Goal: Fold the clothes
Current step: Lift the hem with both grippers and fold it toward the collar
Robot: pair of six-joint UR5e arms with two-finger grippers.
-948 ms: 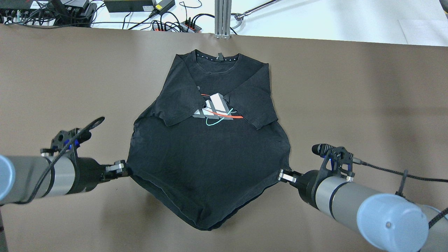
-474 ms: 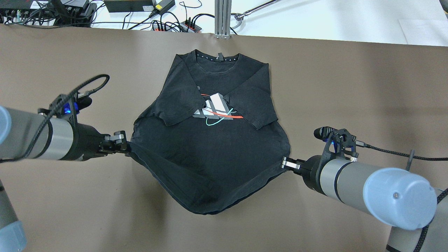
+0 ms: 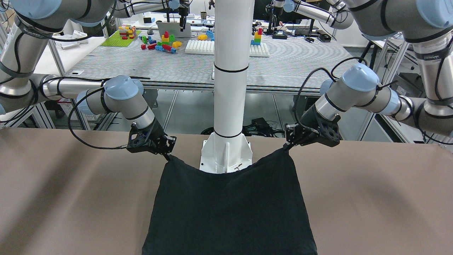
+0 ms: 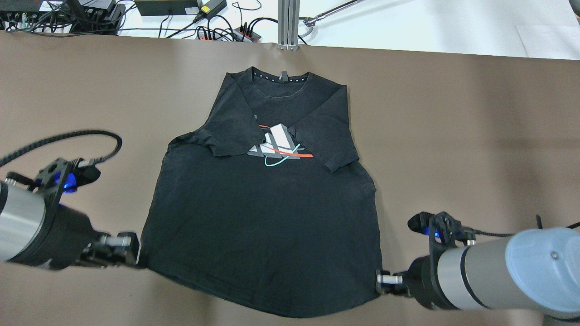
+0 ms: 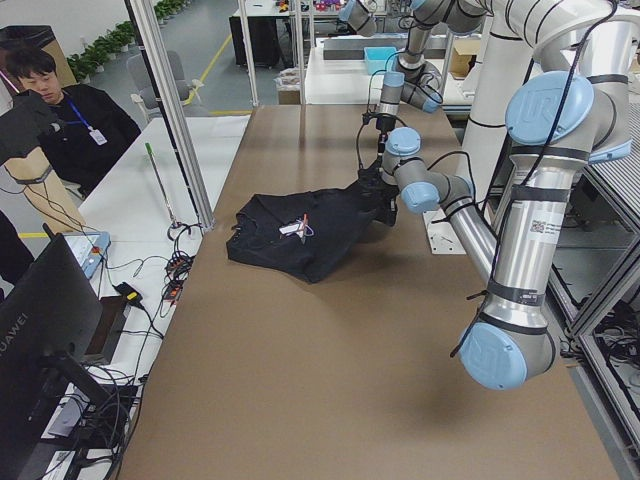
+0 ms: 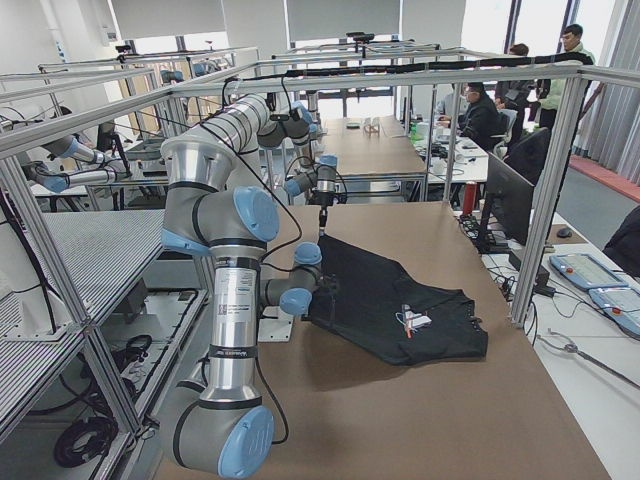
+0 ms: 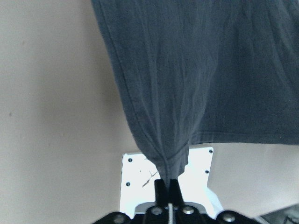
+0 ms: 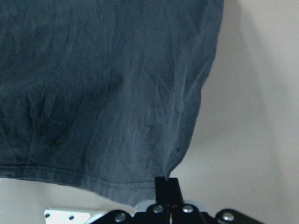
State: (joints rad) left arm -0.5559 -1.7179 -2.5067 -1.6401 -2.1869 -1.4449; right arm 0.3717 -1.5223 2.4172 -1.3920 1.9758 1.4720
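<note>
Shirt (image 4: 263, 213) is a black tee lying face up in the middle of the brown table (image 4: 453, 136), collar (image 4: 281, 81) toward the far side away from the robot, hem toward it. Both short sleeves (image 4: 231, 131) are folded in over the chest so they partly cover the printed logo (image 4: 277, 147). Left hand (image 4: 137, 259) is pinched tight on the hem corner on its side, and the wrist cam shows the fabric bunched into a narrow twist right between the closed fingers (image 7: 160, 189). Right hand (image 4: 379, 280) does the same at the other hem corner, jaws closed on just the tip of the cloth. From the front camera both corners are held up off the table, and the hem sags in a shallow dip between them, just in front of the white pillar's base plate (image 3: 226, 156). Only the chest and collar end of the tee lies on the table. Person (image 5: 60, 110) in dark clothes sits off to one side in the left side view.
</note>
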